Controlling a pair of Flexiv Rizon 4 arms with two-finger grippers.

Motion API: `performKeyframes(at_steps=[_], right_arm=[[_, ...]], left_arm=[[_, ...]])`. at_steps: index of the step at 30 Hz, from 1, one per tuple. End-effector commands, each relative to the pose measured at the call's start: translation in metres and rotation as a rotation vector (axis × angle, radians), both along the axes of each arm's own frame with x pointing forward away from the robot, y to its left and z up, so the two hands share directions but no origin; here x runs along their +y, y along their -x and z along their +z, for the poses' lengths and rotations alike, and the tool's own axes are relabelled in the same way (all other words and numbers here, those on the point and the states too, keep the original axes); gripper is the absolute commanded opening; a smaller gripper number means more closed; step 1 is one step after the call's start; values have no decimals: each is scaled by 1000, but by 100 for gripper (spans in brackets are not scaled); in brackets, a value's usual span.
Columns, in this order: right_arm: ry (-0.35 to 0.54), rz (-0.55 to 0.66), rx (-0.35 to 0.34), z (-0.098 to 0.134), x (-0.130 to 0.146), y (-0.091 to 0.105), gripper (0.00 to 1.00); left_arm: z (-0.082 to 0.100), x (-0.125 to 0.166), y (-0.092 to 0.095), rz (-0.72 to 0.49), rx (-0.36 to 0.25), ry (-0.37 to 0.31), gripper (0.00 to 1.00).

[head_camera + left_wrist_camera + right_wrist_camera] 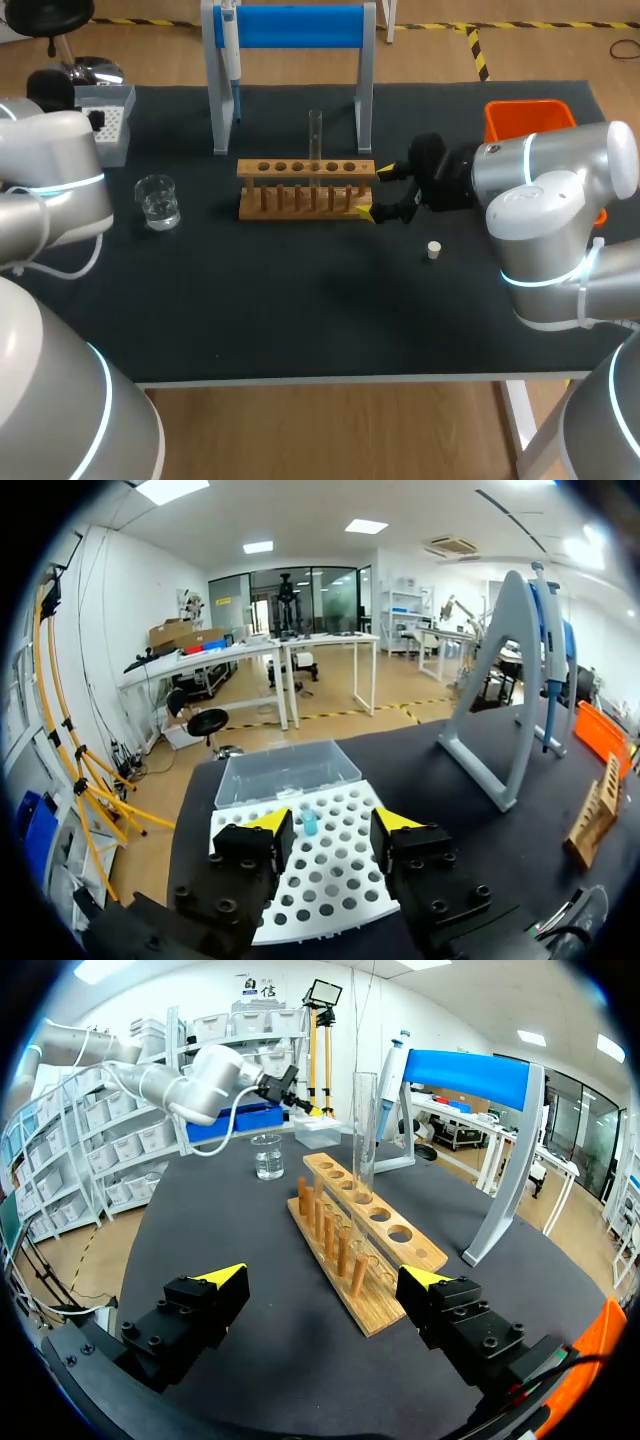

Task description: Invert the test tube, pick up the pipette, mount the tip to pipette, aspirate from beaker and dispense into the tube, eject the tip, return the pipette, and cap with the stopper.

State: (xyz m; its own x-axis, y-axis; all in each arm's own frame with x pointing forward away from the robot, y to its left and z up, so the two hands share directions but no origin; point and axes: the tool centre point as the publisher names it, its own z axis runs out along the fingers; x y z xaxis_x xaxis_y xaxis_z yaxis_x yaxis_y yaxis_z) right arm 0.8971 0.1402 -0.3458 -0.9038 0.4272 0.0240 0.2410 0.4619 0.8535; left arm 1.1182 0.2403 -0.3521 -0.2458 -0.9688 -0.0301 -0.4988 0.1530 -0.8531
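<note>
Standing in the wooden rack (306, 187): 1 upright test tube (315, 135). Right gripper (376, 192) spread wide at rack's end; left gripper (327, 825) spread over tip box (310, 880), well apart.

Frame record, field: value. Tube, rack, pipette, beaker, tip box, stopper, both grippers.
test tube: upright in a hole of the rack
rack: wooden, mid table, in front of the stand
pipette: hanging on the blue stand, left end
beaker: left of the rack, clear liquid inside
tip box: far left corner of the mat
stopper: loose on the mat, right of the rack
left gripper: open, empty, over the tip box
right gripper: open, empty, at the rack's right end
</note>
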Motion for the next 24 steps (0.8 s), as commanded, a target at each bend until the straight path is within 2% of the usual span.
performKeyframes(at_steps=[1,12,15,24], right_arm=[[0,0,1,0,-1,0,100],[0,0,1,0,-1,0,100],[0,0,1,0,-1,0,100],[0,0,1,0,-1,0,100]], left_arm=[[-2,1,-8,-2,8,-1,48],[-3,6,-15,10,6,2,45],[-4,6,-16,13,6,3,41],[-5,8,-17,20,10,6,38]])
